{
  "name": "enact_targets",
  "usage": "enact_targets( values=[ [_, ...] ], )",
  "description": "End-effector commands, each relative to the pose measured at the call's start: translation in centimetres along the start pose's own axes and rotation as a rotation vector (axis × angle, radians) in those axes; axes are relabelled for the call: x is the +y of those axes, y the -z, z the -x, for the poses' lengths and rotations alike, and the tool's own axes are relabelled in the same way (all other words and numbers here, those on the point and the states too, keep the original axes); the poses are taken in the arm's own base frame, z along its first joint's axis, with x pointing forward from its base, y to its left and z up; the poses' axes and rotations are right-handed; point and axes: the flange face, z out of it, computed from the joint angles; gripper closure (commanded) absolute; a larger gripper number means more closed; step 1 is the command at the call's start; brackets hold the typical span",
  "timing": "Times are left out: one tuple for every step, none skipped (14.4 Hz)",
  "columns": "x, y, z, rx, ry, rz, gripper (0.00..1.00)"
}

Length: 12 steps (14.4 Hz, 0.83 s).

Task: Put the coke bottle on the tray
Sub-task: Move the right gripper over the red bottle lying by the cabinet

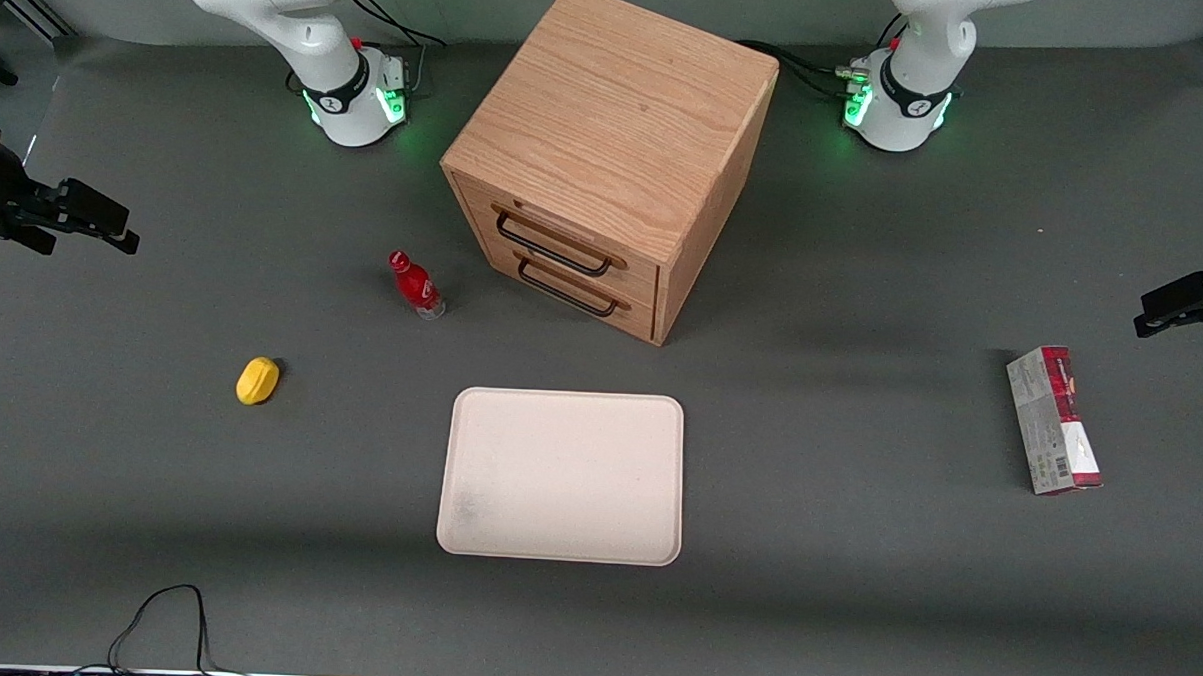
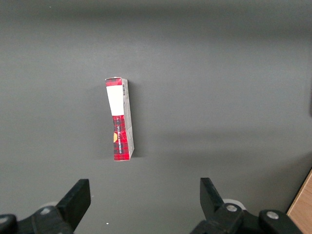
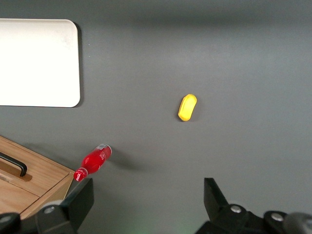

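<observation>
Coke bottle [image 1: 416, 286] upright on the grey table [image 1: 853, 587], beside the wooden drawer cabinet [image 1: 608, 158], farther from the front camera than the tray [image 1: 563, 475] and apart from it. Yellow lemon-like object [image 1: 258, 380] nearby. Gripper [image 3: 146, 202] high above the table — fingers spread wide, grasping nothing — near the working arm's end.

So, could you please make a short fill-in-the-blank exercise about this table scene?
1. The coke bottle stands on the ____, not on the tray.
2. The cap of the bottle is ____.
3. The open gripper hangs above the table and holds ____.
4. The wooden cabinet has ____ drawers, both shut.

Missing words: table; red; nothing; two
</observation>
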Motion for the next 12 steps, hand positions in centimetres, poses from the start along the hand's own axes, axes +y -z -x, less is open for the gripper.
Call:
enact_targets(
  values=[
    [-0.5,0.1,-0.3,-0.007,-0.020,-0.015,0.00],
    [-0.5,0.0,-0.3,-0.009,-0.020,-0.015,0.00],
    [-0.8,-0.1,-0.3,-0.011,-0.014,-0.016,0.00],
    [-1.2,-0.6,-0.3,-0.021,-0.007,-0.015,0.00],
    [-1.9,-1.4,-0.2,-0.037,0.003,-0.018,0.00],
    [-3.1,-2.0,-0.2,-0.049,0.017,-0.048,0.00],
    [-4.2,-2.4,-0.4,-0.037,0.000,-0.073,0.00],
    [-5.6,-3.0,-0.5,-0.034,-0.035,-0.073,0.00],
    [-7.7,-3.8,-0.5,-0.046,-0.069,-0.069,0.00],
    [-9.6,-4.9,-0.3,-0.057,-0.091,-0.063,0.00],
    [-11.8,-6.5,0.2,-0.068,-0.082,-0.053,0.00],
    [-13.7,-8.2,0.7,-0.075,-0.074,-0.043,0.00]
  ],
)
